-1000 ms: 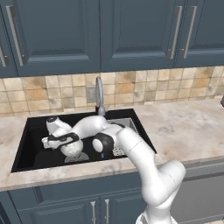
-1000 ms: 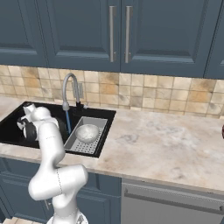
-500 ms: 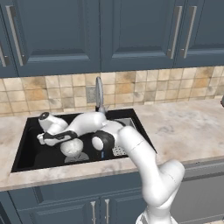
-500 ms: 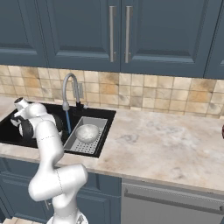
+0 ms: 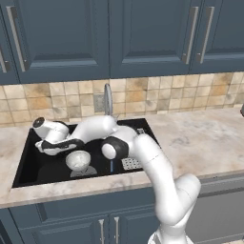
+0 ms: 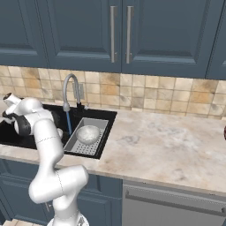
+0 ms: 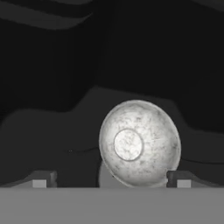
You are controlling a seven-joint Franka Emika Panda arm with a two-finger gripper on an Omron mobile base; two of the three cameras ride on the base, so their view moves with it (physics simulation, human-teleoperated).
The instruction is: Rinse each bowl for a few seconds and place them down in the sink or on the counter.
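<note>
One speckled grey-white bowl (image 5: 77,159) lies tilted on the floor of the black sink (image 5: 28,164); in the hand view this bowl (image 7: 139,142) shows its inside. My gripper (image 5: 66,145) hovers just above and left of it, jaws open and holding nothing. The gripper (image 7: 111,181) has a fingertip on either side of the bowl, both clear of it. The other bowl (image 6: 88,134) rests in the grey perforated tray (image 6: 84,149) at the right end of the sink (image 6: 9,134).
The silver faucet (image 5: 107,99) runs a thin blue stream (image 5: 112,166) into the basin beside the tray (image 5: 131,163). The faucet (image 6: 70,88) stands at the tiled wall. The beige counter (image 6: 163,145) spreads to the right.
My hand has drawn back left and slightly up from the bowl in the sink. The bowl stays where it lay, and the jaws stay open.
</note>
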